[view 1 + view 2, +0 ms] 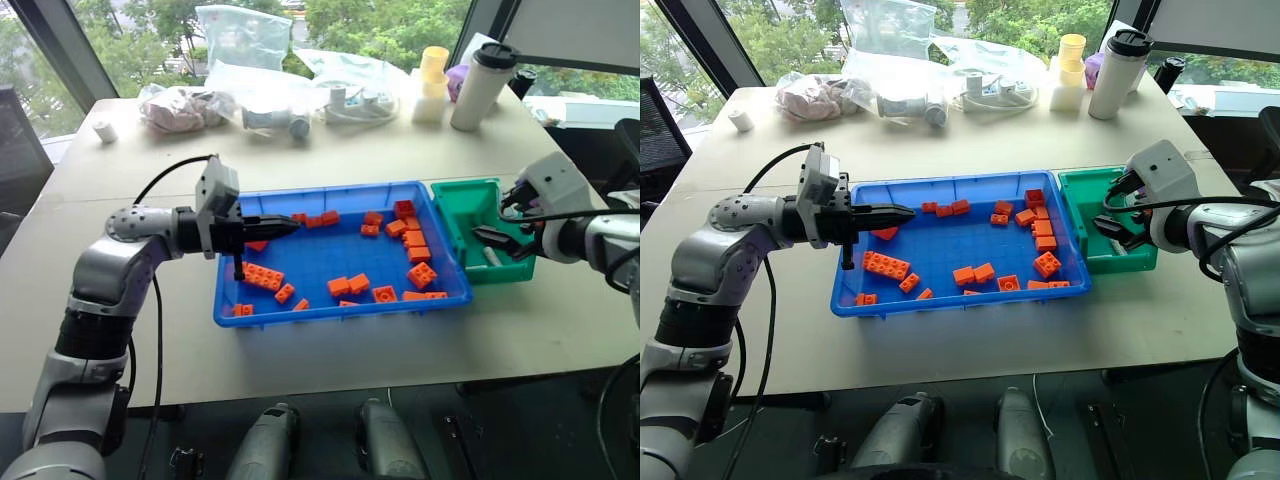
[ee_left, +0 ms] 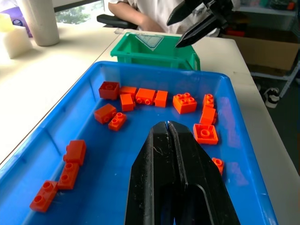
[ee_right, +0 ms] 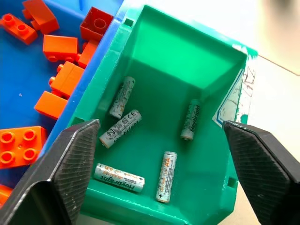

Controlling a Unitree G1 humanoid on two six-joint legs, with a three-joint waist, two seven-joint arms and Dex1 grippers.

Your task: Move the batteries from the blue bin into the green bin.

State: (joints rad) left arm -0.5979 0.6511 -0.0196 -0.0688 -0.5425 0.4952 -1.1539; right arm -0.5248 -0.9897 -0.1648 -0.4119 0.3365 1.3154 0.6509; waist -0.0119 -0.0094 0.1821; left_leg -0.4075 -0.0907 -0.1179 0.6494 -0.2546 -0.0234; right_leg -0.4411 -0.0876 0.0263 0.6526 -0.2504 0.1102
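Over the green bin (image 3: pixel 206 75), the right gripper (image 3: pixel 161 140) is hovering with its jaws standing wide apart and nothing between them. Directly below it, five batteries (image 3: pixel 123 125) are lying loose on the bin's floor, their long axes pointing every which way, some slanted and some nearly parallel to the side walls. The green bin is sitting on the table (image 1: pixel 330 165), pressed against the right-hand short wall of the blue bin (image 1: pixel 325 308).

The left gripper (image 1: pixel 287 228) is hanging above the left part of the blue bin with its two black fingers (image 2: pixel 161 164) pressed together, holding nothing and pointing across the tray toward the green bin. Beneath and ahead of it, orange bricks (image 1: pixel 348 286) are lying scattered across the blue floor, thickest toward the end nearest the green bin. No silvery cylinder is showing among them, though one could be hiding behind a brick or under the left arm.

Judging from this, the transfer is looking finished or nearly so. If a battery is remaining, it is lying inside the blue bin, to the left of the right gripper, and the left gripper, already over the tray, is the nearer one for a search there.
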